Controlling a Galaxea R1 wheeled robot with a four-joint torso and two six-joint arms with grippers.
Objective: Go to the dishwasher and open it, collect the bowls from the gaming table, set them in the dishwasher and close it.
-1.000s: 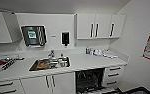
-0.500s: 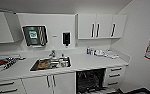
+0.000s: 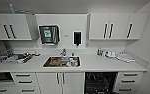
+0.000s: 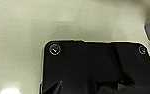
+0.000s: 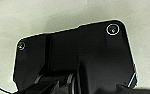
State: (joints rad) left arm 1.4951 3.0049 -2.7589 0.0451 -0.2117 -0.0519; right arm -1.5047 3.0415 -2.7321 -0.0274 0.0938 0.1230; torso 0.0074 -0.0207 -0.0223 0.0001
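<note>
One long white desk [image 3: 96, 63] runs across a small kitchen with white walls, and a steel sink [image 3: 61, 61] is set in its middle with dishes inside and a tap [image 3: 63, 52] behind it. White wall cupboards [image 3: 116, 26] hang above on both sides, and between them are a paper towel dispenser [image 3: 49, 34] and a dark soap dispenser [image 3: 77, 38]. On the left of the desk stands a wire dish rack [image 3: 2, 56], and on the right lie some small items that are too blurred to name. The dishwasher [image 3: 100, 83] sits under the desk, to the right of the sink cupboard doors [image 3: 60, 82] and left of a column of drawers [image 3: 129, 81]; its dark opening faces the camera, racks can be seen inside, and the opening, as far as it shows, is wider than tall. The two wrist views show what the head view does not: a pale speckled floor [image 4: 28, 30] below the robot's dark wrist plates. I cannot tell whether either end effector is open or closed.
</note>
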